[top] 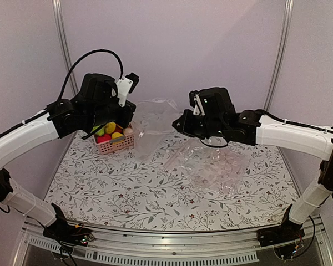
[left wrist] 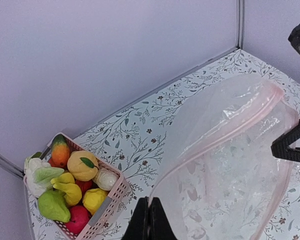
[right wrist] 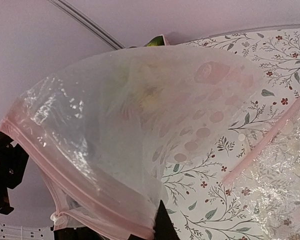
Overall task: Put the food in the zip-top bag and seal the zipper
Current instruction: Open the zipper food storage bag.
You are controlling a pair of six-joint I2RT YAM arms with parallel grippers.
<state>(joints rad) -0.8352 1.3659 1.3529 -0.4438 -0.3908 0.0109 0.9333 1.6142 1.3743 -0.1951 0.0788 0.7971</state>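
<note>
Two robot arms hold a clear bag (left wrist: 230, 170) up over a table (top: 127, 194) with a leafy floral print, in front of a plain pale wall.

The left pincer (left wrist: 149, 212) is clenched on the near end of the bag's rim, its dark fingertips pressed together on the plastic. The right pincer (left wrist: 282, 146) is clenched on the far side of the same rim. Between them the bag hangs above the table, towards the back. Its mouth gapes wide and it bulges like a dome. The zipper (right wrist: 70, 177), a pale pink strip, runs around the open mouth and is unsealed. I see no food inside the bag.

The food (left wrist: 82, 166) sits in a pink slatted basket (left wrist: 116, 190) at the back left of the table, near the wall and just beside the left pincer. It is a heap of small toy fruits and vegetables: yellow, orange, red, green and whitish pieces.

A crinkled bag (top: 216, 166) lies flat on the table below the right arm, with its own pink strip along one edge.
</note>
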